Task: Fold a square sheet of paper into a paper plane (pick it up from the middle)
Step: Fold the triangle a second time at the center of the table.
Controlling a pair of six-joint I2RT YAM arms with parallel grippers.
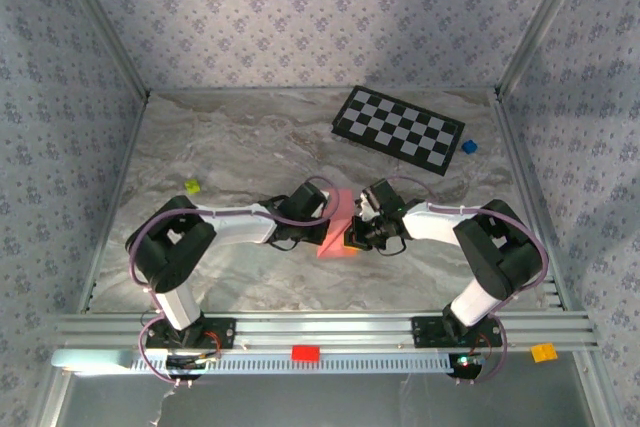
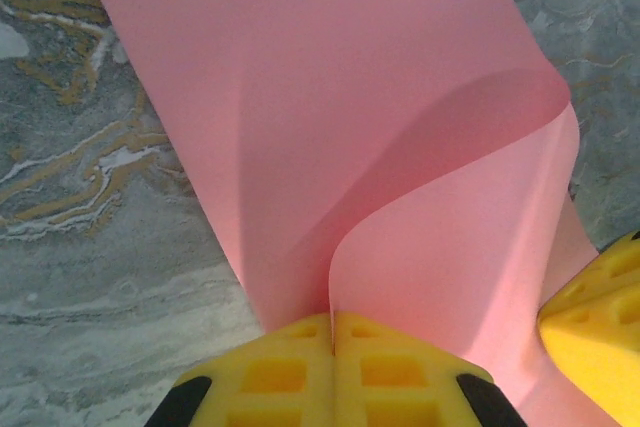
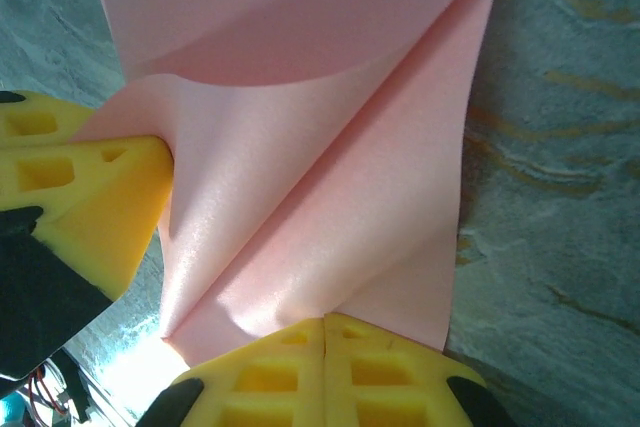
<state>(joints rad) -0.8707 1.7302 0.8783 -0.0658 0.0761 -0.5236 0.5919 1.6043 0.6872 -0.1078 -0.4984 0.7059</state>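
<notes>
The square sheet of paper (image 2: 330, 127) is being clamped by the left gripper (image 2: 333, 347), its pads pressed together on the near edge, and likewise by the right gripper (image 3: 325, 347). The sheet is being held directly ahead of both claws, its length extending away from the fingertips and one flap curling over. Neither arm is judged nearer.

Soft, even light is coming down from above over the marble table (image 1: 250, 137), leaving only faint shadows on it. Up close, the square sheet of paper (image 2: 300, 97) is shading its own curl a darker pink and picking up a satin sheen, while a white glare is burning out the near left corner at the right wrist.
</notes>
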